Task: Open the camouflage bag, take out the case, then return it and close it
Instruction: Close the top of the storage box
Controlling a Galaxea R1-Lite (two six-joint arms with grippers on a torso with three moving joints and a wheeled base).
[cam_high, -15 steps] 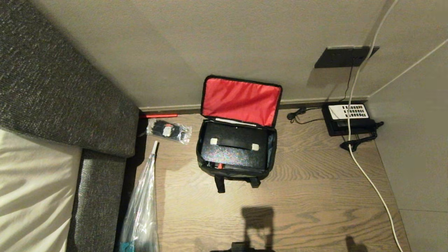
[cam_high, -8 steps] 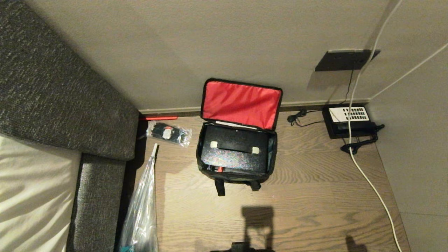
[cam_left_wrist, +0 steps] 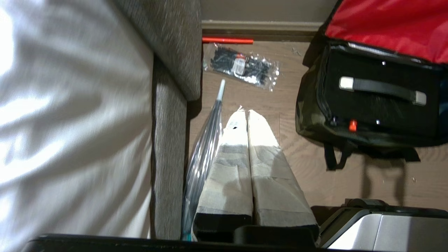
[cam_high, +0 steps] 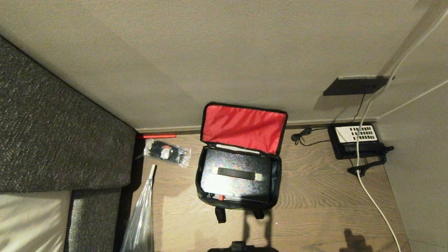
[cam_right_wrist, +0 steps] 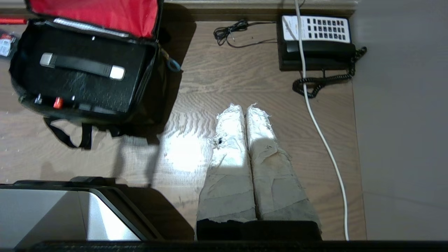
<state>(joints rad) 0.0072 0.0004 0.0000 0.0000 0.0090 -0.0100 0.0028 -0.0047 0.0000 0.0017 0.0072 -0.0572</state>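
The camouflage bag (cam_high: 238, 205) stands open on the wooden floor by the wall, its red-lined lid (cam_high: 243, 127) upright against the wall. Inside it lies the flat black case (cam_high: 241, 187), handle up. Neither arm shows in the head view. In the left wrist view my left gripper (cam_left_wrist: 246, 111) is shut and empty above the floor, with the bag (cam_left_wrist: 308, 119) and case (cam_left_wrist: 378, 108) off to one side. My right gripper (cam_right_wrist: 245, 106) is also shut and empty, apart from the bag (cam_right_wrist: 154, 87) and case (cam_right_wrist: 80, 84).
A clear packet of black ties (cam_high: 167, 152) and a red rod (cam_high: 155, 136) lie left of the bag. A grey upholstered edge (cam_high: 52, 140) and a clear plastic wrap (cam_high: 140, 224) bound the left. A telephone (cam_high: 355, 140) and white cable (cam_high: 371, 189) sit right.
The whole head picture has shifted downward, so the camera moved. The bag, case and floor items keep their places relative to each other.
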